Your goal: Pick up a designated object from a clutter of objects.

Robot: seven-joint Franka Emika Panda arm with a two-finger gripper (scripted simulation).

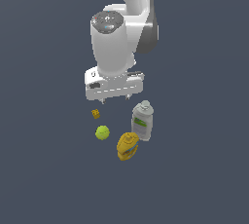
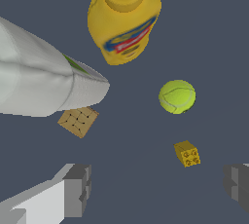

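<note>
The hand (image 1: 115, 98) hangs above the worktop (image 1: 194, 179) with its fingers (image 2: 78, 189) spread wide, holding nothing. The tiny orange cube (image 2: 187, 154) lies just below it, nearer one fingertip, touching neither. Beyond it sit the yellow-green ball (image 2: 177, 96), the yellow-orange container (image 2: 124, 18) and the grey-white bottle (image 2: 44, 84), which stands upright.

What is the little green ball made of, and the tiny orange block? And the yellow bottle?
The ball looks fuzzy, like tennis-ball felt, with a pale curved seam, though a render leaves that open. The tiny orange block looks like hard matte plastic, with sharp edges and dark round spots. The yellow bottle seems to be smooth, slightly shiny plastic with a printed red and blue label.
</note>
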